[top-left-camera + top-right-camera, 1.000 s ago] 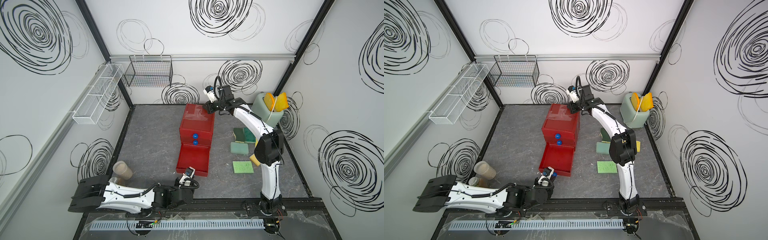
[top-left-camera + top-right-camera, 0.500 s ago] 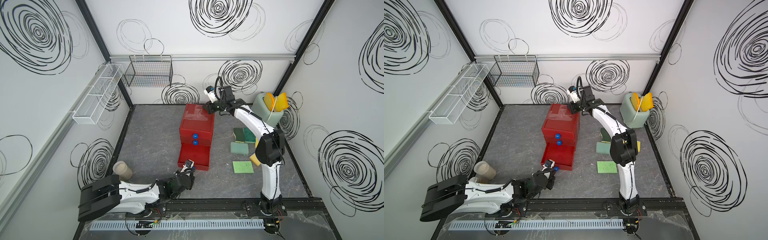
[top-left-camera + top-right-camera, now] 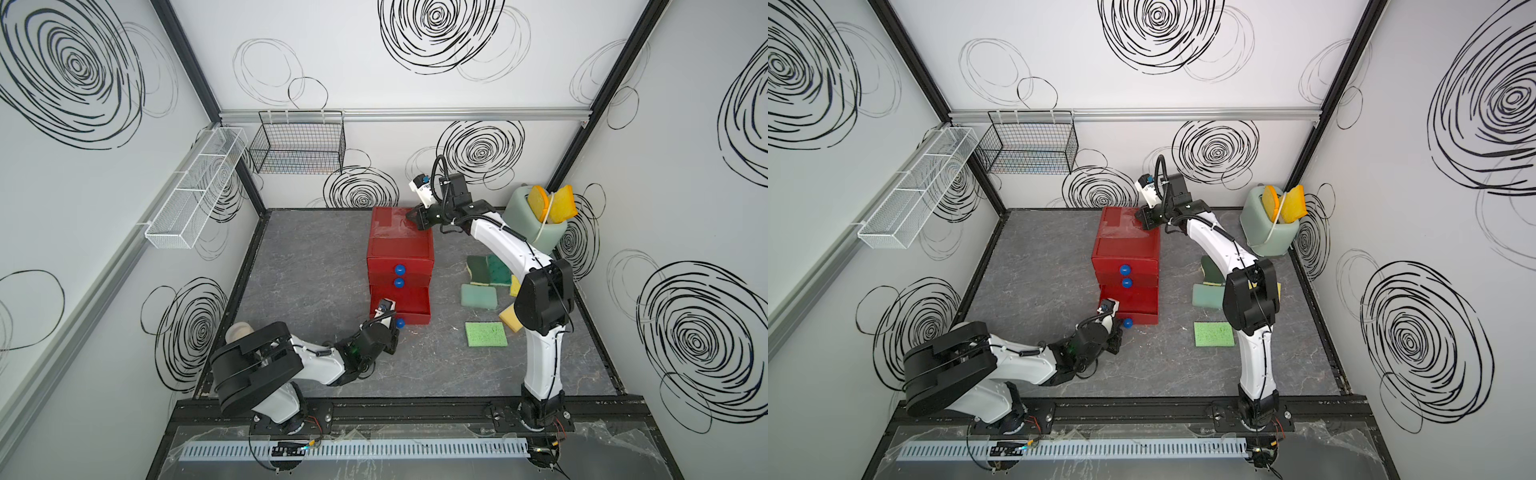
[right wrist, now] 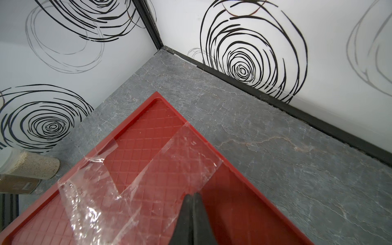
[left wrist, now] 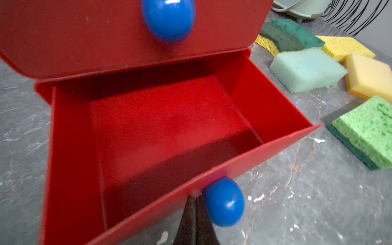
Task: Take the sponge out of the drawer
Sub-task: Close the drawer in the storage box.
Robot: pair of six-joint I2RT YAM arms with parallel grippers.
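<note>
The red cabinet stands mid-floor with its bottom drawer partly out. In the left wrist view the drawer holds nothing; its floor is bare red. My left gripper is shut, tips against the drawer front right beside the blue knob; both top views show it low at the drawer. My right gripper is shut, tips resting on the taped cabinet top. A light green sponge lies on the floor to the right of the drawer.
More sponges lie right of the cabinet: pale teal, dark green, yellow. A green bin with yellow sponges stands at the back right. A jar lies front left. A black wire basket and white rack hang on the walls.
My left gripper has moved toward the cabinet, and the bottom drawer has slid back in by a good part of its length. The right arm has stayed on the cabinet top.
</note>
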